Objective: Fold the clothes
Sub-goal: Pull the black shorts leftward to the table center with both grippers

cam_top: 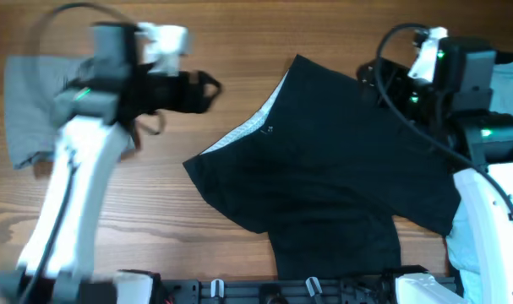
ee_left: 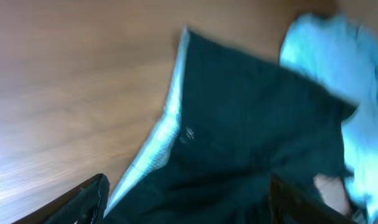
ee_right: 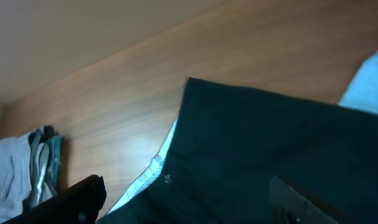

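Observation:
A black garment (cam_top: 324, 177) with a white inner waistband (cam_top: 269, 110) lies spread and rumpled on the wooden table. It also shows in the left wrist view (ee_left: 238, 137) and the right wrist view (ee_right: 269, 143). My left gripper (cam_top: 201, 91) hovers over bare wood just left of the garment's top left edge. Its fingers are apart and empty (ee_left: 189, 211), and the view is blurred. My right gripper (cam_top: 376, 78) is over the garment's top right corner, open and empty (ee_right: 192, 208).
A folded grey pile (cam_top: 24, 110) lies at the far left, also in the right wrist view (ee_right: 27, 165). Light blue clothes (cam_top: 510, 84) lie at the right edge, also in the left wrist view (ee_left: 357, 93). The arm bases stand along the front edge.

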Motion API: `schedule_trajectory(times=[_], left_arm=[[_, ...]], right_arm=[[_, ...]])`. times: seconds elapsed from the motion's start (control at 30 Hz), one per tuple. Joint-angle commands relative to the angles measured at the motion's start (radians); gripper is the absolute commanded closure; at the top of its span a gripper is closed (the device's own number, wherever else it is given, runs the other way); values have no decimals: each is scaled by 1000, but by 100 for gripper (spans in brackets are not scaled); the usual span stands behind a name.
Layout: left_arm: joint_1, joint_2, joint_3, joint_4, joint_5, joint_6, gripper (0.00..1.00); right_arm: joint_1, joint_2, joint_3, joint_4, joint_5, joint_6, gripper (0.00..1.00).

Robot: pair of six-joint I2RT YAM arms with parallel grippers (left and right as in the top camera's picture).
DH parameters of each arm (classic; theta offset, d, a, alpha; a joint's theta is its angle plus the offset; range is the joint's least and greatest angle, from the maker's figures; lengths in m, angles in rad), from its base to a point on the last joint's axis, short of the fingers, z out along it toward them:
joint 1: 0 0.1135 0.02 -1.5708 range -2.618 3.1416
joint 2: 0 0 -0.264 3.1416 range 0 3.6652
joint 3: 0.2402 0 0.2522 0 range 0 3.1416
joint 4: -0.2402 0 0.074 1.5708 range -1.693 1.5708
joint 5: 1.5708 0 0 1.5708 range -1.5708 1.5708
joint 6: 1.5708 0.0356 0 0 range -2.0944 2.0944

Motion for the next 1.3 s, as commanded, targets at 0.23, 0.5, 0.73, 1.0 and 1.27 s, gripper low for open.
schedule_trajectory(times=[0.23, 0.5, 0.73, 1.0, 1.27], left_arm=[[-266, 510, 0, 317, -104, 129, 45], [-329, 630, 0, 338, -251, 127, 62], [-329, 630, 0, 249, -147, 124, 96], [-307, 625, 9, 262, -144, 24, 96], [29, 625, 19, 303, -343, -225, 96]], right_arm=[[-8, 14, 7, -58, 39, -66, 13], [-8, 60, 7, -85, 38, -66, 12], [-8, 60, 7, -89, 39, -66, 12], [-8, 60, 7, -79, 39, -66, 12], [-8, 60, 7, -63, 39, -66, 12]])
